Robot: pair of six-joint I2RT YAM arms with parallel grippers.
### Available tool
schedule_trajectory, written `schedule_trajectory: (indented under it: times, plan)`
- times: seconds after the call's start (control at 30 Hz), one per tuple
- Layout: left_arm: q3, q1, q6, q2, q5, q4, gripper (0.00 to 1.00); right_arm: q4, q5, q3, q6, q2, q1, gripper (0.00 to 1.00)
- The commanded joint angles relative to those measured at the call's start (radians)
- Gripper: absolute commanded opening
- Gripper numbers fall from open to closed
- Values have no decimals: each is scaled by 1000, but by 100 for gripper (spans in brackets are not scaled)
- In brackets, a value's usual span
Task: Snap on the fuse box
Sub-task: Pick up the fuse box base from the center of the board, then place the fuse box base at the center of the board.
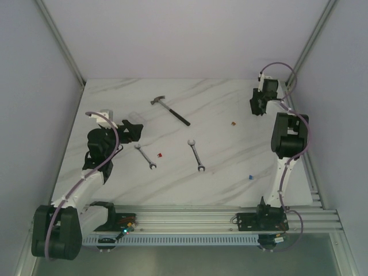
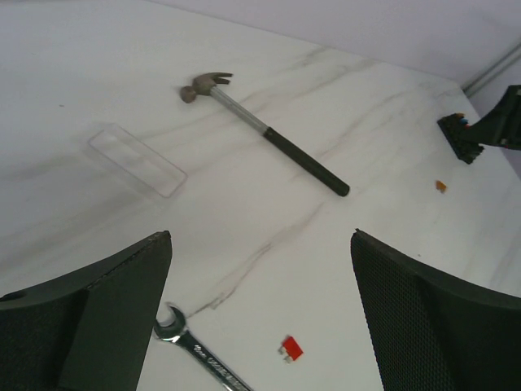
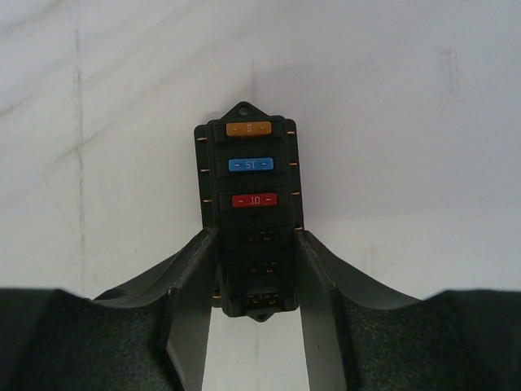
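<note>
Marbled tabletop (image 1: 230, 172) fills the top view, right tool (image 1: 260, 104) at its far-right corner; the left wrist shows the left tool (image 2: 260, 244) wide open near a clear lid (image 2: 137, 159); the right wrist shows the right tool pinching the fuse box (image 3: 248, 175) by its near end only, so pressing could pivot it loose.

A hammer (image 1: 170, 109) lies slantwise on the white marbled table (image 1: 230, 92), its head far-left and its black grip near-right. Nearer than the hammer lie a left wrench (image 1: 145, 156) and a right wrench (image 1: 196, 155), with a red fuse (image 1: 160, 154) between them. An orange fuse (image 1: 233, 122) sits right of the hammer's grip, and a blue fuse (image 1: 250, 177) lies nearer and farther right. A clear plastic tray (image 2: 134, 159) lies left of the hammer's head.
</note>
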Motion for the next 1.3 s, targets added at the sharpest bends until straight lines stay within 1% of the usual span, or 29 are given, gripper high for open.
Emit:
schedule_trajectory:
  times: [0.0,0.17,0.33,0.53,0.7,0.83,0.93,1.13,1.27]
  plan:
    - [4,-20,-54,-19,66,2,100,-15,-43,-117,22,-105,11,28]
    - [-1,-43,-62,-41,67,-16,100,55,-30,-335,57,-289,35,27]
    - [-7,-63,-68,-37,60,-30,100,83,-35,-519,95,-492,88,24]
    - [-14,-89,-85,-42,54,-50,100,97,-41,-708,123,-696,208,23]
    - [-30,-104,-104,-38,42,-58,100,134,-61,-825,137,-816,357,22]
    - [-29,-106,-112,-32,23,-99,100,152,-93,-860,143,-864,493,21]
    - [-30,-107,-115,-38,6,-133,100,167,-103,-866,134,-865,627,21]
    - [-31,-107,-136,-38,-16,-202,100,211,-130,-874,86,-803,839,23]
    - [-41,-107,-149,-34,7,-205,100,262,-150,-883,41,-736,936,24]
